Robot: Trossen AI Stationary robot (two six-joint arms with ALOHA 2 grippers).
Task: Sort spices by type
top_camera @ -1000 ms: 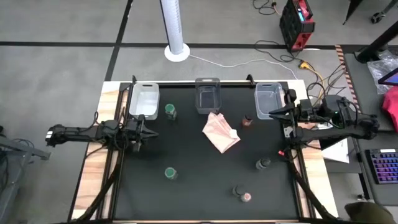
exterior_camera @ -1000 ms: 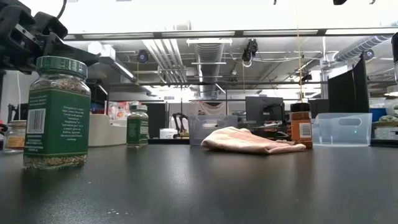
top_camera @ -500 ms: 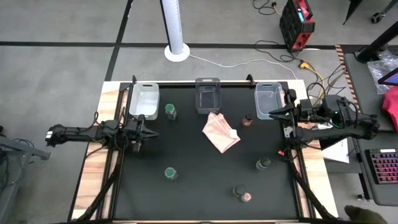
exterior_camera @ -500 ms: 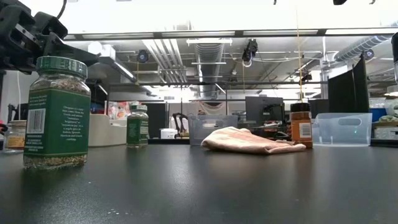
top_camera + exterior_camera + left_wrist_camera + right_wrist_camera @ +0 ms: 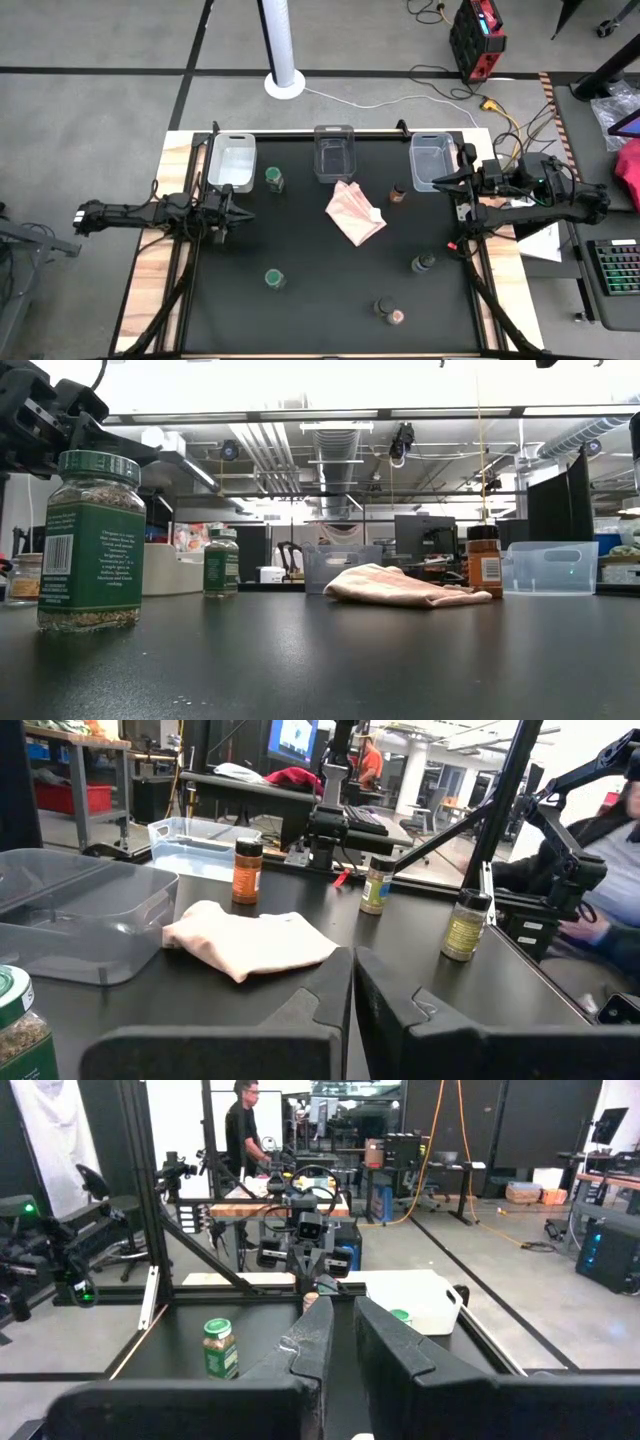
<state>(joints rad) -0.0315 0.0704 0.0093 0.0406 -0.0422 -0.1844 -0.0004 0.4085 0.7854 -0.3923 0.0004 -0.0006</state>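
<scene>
Two dark, slender jointed arms; black cabling along links; left gripper and right gripper matte black, angular fingers.

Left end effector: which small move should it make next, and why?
Probably open the fingers and move toward the green-lidded jar beside the left bin. The left end effector hovers near that jar, holds nothing, and its fingers look nearly closed. All three bins appear to hold no jars, so sorting has not begun. The right end effector waits by the right bin.
</scene>
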